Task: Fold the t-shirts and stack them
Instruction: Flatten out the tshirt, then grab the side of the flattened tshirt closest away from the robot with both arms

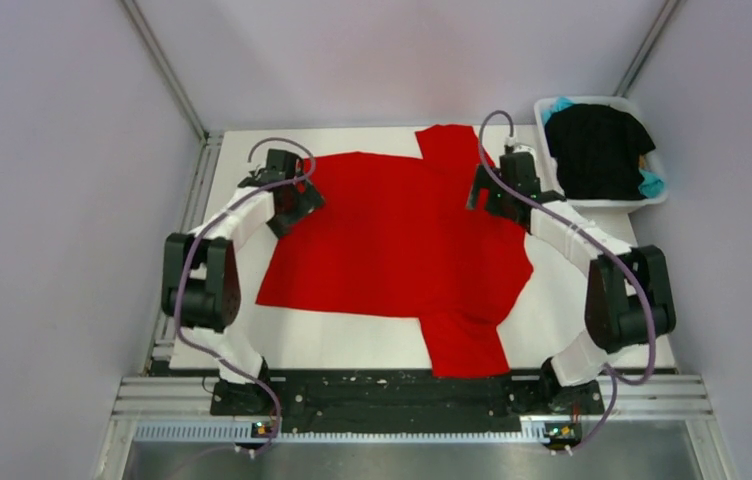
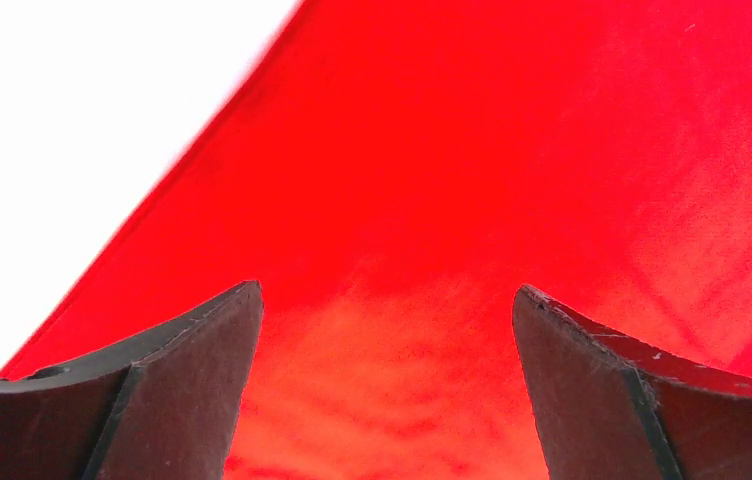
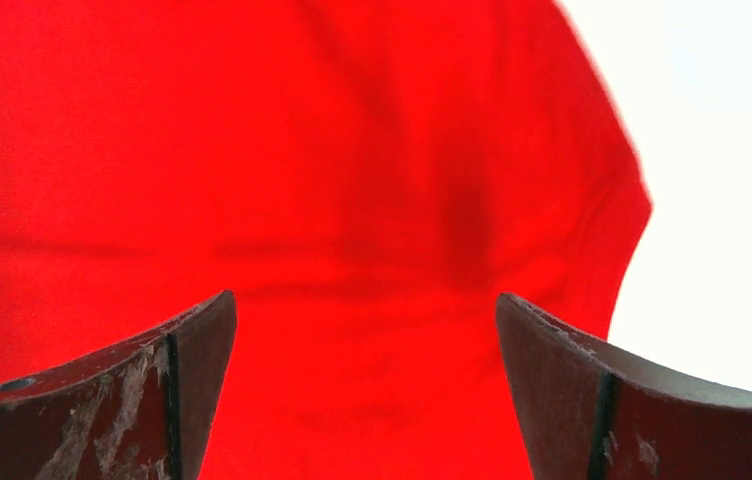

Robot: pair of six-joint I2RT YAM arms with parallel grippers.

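A bright red t-shirt [image 1: 402, 240] lies spread flat on the white table, one sleeve toward the far edge and one toward the near edge. My left gripper [image 1: 297, 205] hovers open over its left edge; in the left wrist view the red cloth [image 2: 472, 180] fills the gap between the spread fingers [image 2: 192, 380]. My right gripper [image 1: 492, 195] is open over the shirt's right side near the far sleeve, and nothing but red cloth [image 3: 352, 200] shows between its fingers [image 3: 552, 390]. A black t-shirt [image 1: 597, 150] and a teal one [image 1: 652, 184] lie in the tub.
A white plastic tub [image 1: 659, 196] stands at the far right corner of the table [image 1: 572, 300]. Grey walls and metal rails close the table in on the left, the right and the back.
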